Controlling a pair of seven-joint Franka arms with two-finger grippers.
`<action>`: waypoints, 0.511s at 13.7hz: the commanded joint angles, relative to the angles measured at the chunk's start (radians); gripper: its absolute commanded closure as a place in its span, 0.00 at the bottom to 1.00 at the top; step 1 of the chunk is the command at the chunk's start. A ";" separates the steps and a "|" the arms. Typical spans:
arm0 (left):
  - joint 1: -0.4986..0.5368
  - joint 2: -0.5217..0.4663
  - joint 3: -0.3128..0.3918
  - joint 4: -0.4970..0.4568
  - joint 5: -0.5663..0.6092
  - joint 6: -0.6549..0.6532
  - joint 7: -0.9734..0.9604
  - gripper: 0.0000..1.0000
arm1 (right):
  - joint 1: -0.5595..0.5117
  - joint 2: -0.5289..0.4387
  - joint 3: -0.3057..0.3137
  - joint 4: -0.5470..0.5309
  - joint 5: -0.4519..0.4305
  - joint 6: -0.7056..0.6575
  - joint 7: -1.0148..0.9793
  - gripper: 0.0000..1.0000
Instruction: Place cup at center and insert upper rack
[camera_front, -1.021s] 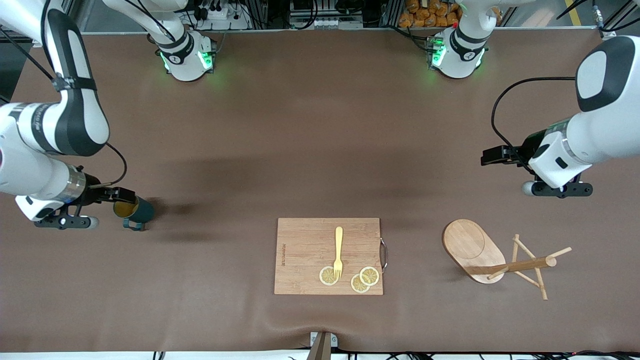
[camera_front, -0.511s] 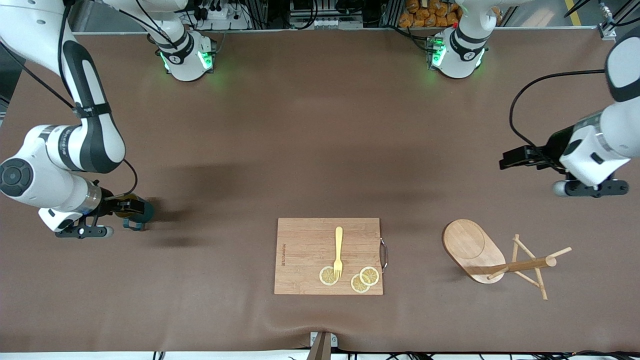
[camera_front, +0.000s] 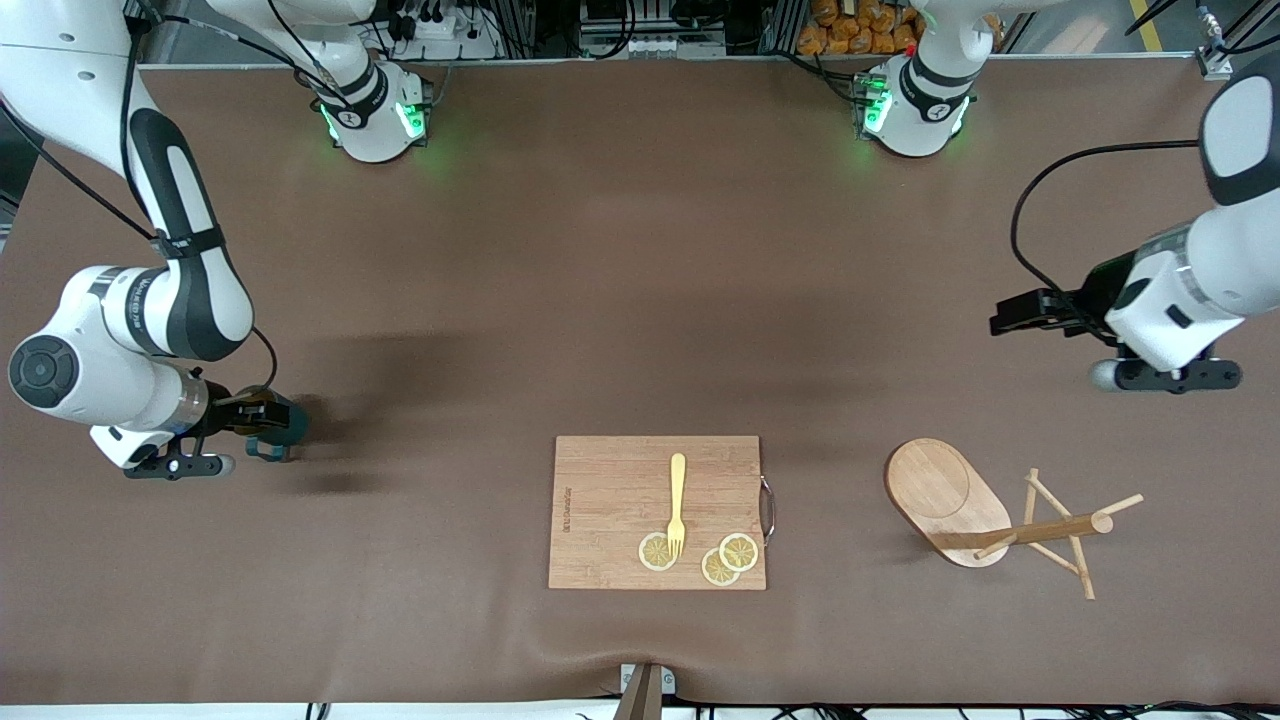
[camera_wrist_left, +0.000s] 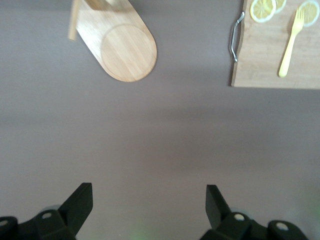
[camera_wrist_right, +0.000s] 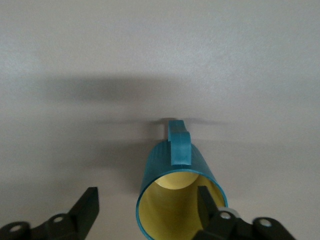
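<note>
The dark teal cup (camera_front: 288, 426) stands on the table near the right arm's end, its handle toward the front camera. In the right wrist view the cup (camera_wrist_right: 170, 165) shows its yellow inside. My right gripper (camera_front: 252, 415) is open above the cup's rim (camera_wrist_right: 147, 197), with one finger over the opening and one off to the side. The wooden mug tree (camera_front: 1000, 520) lies on its side toward the left arm's end; its oval base shows in the left wrist view (camera_wrist_left: 122, 52). My left gripper (camera_front: 1003, 317) is open and empty over bare table (camera_wrist_left: 148, 194).
A rectangular wooden cutting board (camera_front: 610, 500) with a metal handle lies at the middle of the table, near the front camera. A yellow fork (camera_front: 677, 500) and lemon slices (camera_front: 720, 560) lie on it. The brown mat (camera_front: 640, 300) covers the table.
My right gripper has come down over the cup, which it now partly hides. My left arm has drawn back toward its end of the table. The cup and mug tree have not moved.
</note>
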 joint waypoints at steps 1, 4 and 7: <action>-0.033 0.035 0.002 -0.002 -0.015 -0.007 0.018 0.00 | -0.003 -0.006 0.010 -0.046 -0.009 0.011 -0.003 0.17; -0.067 0.075 0.000 0.000 -0.012 -0.007 0.018 0.00 | -0.009 -0.001 0.010 -0.054 -0.009 0.030 -0.003 0.33; -0.113 0.101 -0.014 0.003 -0.023 0.025 0.011 0.00 | -0.008 0.002 0.011 -0.077 -0.006 0.039 -0.001 0.47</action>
